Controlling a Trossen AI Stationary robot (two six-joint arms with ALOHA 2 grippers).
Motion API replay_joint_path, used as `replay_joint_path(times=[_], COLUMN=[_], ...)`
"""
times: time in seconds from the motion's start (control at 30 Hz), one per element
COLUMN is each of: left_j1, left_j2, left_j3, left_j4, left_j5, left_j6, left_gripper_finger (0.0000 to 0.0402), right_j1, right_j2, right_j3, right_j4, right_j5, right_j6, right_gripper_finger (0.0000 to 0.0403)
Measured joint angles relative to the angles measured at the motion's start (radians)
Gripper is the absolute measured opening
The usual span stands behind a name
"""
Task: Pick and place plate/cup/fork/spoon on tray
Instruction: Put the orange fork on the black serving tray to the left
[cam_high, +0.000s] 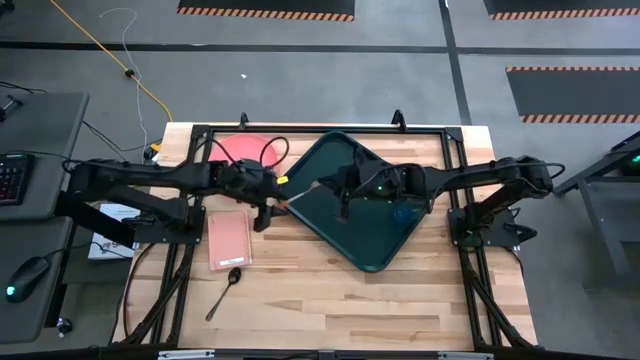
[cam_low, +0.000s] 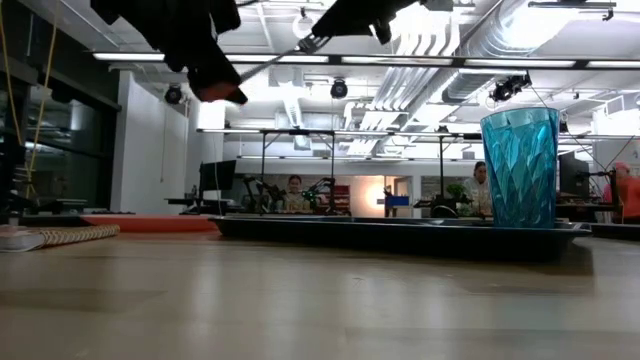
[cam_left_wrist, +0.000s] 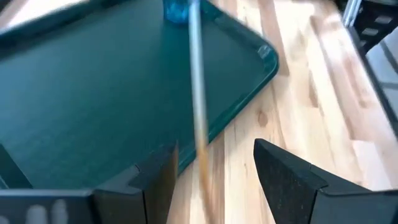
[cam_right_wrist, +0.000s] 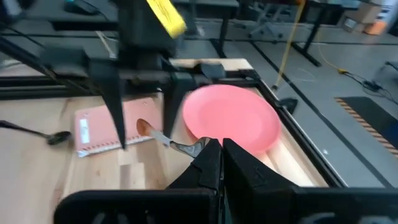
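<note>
Right end effector (cam_right_wrist: 221, 149) pinching fork (cam_right_wrist: 163, 139)

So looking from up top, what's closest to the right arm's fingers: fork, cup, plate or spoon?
1. The fork: held in the right gripper.
2. The cup: on the tray, right side.
3. The plate: left of the tray.
4. The spoon: farthest, table's left side.
</note>
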Motion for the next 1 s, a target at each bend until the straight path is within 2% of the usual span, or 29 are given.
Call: replay_joint_path(times=[0.1,0.33,0.47,0.67,0.7,0.87,1.0], left_j1=[0.002,0.003,0.003,0.004,0.003,0.003,0.006], left_j2=[0.033,0.069,0.037,0.009,0.01,0.03,0.021], left_j3=[0.0,0.0,0.0,0.0,0.0,0.002,0.003], left_j4=[0.0,0.003,-0.002,-0.01,-0.013,-0.02,-0.042], left_j5=[-0.001,0.013,0.024,0.023,0.021,0.024,0.011], left_j6=[-0.023,-0.025,-0.036,-0.043,-0.044,-0.051,-0.052], left_gripper_finger=[0.02,0.0194,0.0148,0.0023,0.0012,0.0016,0.0006], right_j1=[0.01,0.013,0.003,0.002,0.002,0.001,0.001], right_j2=[0.0,0.0,0.0,0.0,0.0,0.002,0.002], right_j3=[0.0,0.0,0.0,0.0,0.0,0.0,0.0], right_j4=[0.016,-0.021,-0.031,-0.032,-0.031,-0.015,-0.007], right_j5=[-0.045,-0.013,0.003,0.01,0.007,-0.032,-0.018], right_j6=[-0.008,-0.028,-0.029,-0.029,-0.028,-0.029,-0.026], right_gripper_finger=[0.0,0.0,0.0,0.0,0.0,0.0,0.0003])
